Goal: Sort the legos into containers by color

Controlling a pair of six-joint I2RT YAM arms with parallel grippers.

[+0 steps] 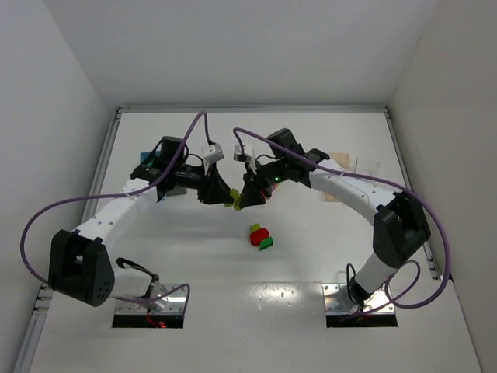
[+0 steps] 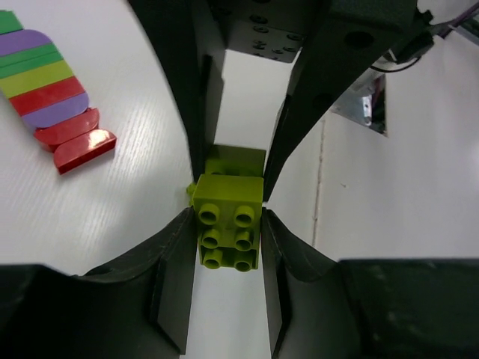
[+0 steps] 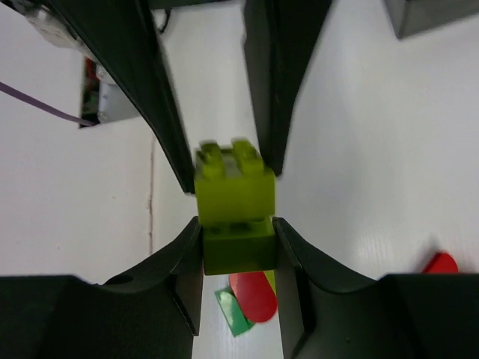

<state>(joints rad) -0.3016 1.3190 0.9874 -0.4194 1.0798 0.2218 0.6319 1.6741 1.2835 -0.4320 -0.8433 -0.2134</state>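
**Yellow-green brick stack, held between both grippers**

Top view: the left gripper (image 1: 213,191) and right gripper (image 1: 250,194) meet tip to tip at the table's centre. The yellow-green brick stack (image 1: 233,201) sits between them. A lego cluster (image 1: 260,235) lies just near of them. A light blue bin (image 1: 144,158) is partly hidden behind the left arm. A peach bin (image 1: 340,162) and a clear bin (image 1: 370,165) stand far right.

Left wrist view: the left fingers are closed on the studded brick, and the right gripper's fingers clamp the brick joined to it. The cluster shows green, purple, yellow and red stripes.

Right wrist view: the right fingers are closed on the nearer brick. A dark grey bin (image 3: 434,15) shows at one corner.
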